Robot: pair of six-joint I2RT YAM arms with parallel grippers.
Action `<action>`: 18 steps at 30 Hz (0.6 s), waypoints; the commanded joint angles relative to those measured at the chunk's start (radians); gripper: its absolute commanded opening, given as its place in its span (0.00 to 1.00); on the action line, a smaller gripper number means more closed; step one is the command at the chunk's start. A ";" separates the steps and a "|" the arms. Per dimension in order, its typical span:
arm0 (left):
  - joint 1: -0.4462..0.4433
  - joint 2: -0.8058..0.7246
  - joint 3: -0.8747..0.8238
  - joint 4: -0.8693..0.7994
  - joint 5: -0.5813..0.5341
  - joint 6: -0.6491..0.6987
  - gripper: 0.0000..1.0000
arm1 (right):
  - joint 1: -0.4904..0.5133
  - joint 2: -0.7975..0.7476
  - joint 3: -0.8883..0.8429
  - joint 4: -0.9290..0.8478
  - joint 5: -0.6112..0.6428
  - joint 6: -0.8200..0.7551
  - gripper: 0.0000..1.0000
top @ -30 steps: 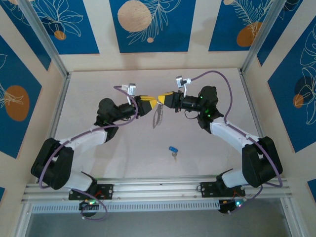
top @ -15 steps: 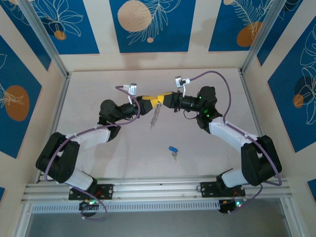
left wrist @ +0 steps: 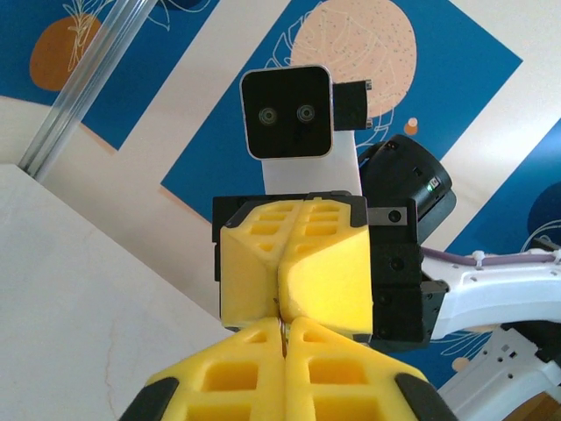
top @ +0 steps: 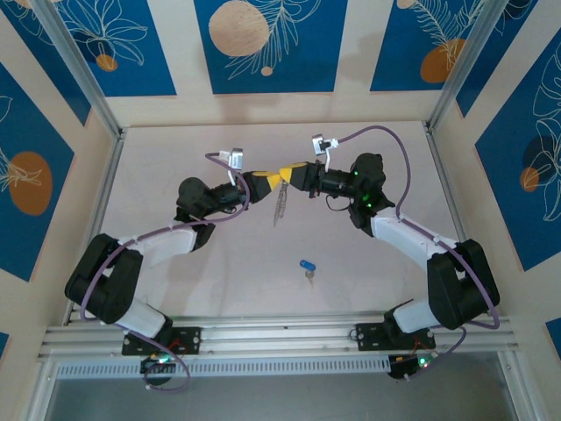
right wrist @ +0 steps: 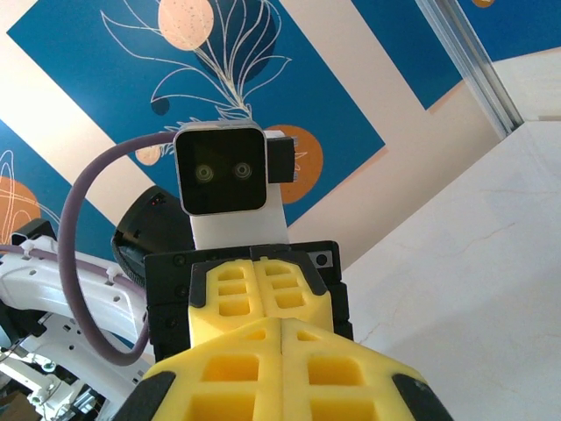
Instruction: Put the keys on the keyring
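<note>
Yellow-padded left gripper (top: 266,181) and right gripper (top: 289,174) are pressing closed tip to tip, both pinching, I think, the flat grey oval metal keyring (top: 280,204) dangling below, while the tiny blue-headed silver key (top: 306,266) is lying well apart, nearer the right arm's base.

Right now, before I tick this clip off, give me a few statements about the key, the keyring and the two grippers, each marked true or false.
1. The blue key lies on the table, apart from both grippers. True.
2. The keyring lies flat on the table beside the key. False: it hangs in the air just below where the two grippers meet.
3. The left gripper and the right gripper are both shut, tip to tip. True.
4. The key is already threaded on the keyring. False: the key is down on the table, nearer the arm bases, and nothing hangs on the ring.
5. The right gripper is holding the key. False: it is shut at the top of the keyring.
</note>
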 commanded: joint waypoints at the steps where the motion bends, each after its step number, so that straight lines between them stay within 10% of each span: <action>1: -0.049 -0.013 0.010 -0.027 0.056 0.048 0.00 | 0.014 0.024 0.011 0.009 0.033 0.006 0.00; 9: -0.073 -0.034 0.021 -0.106 0.036 0.121 0.00 | 0.016 0.029 0.020 -0.006 0.045 0.022 0.02; 18: -0.071 -0.085 0.016 -0.216 -0.028 0.214 0.00 | -0.054 -0.055 -0.022 -0.035 0.050 0.037 0.50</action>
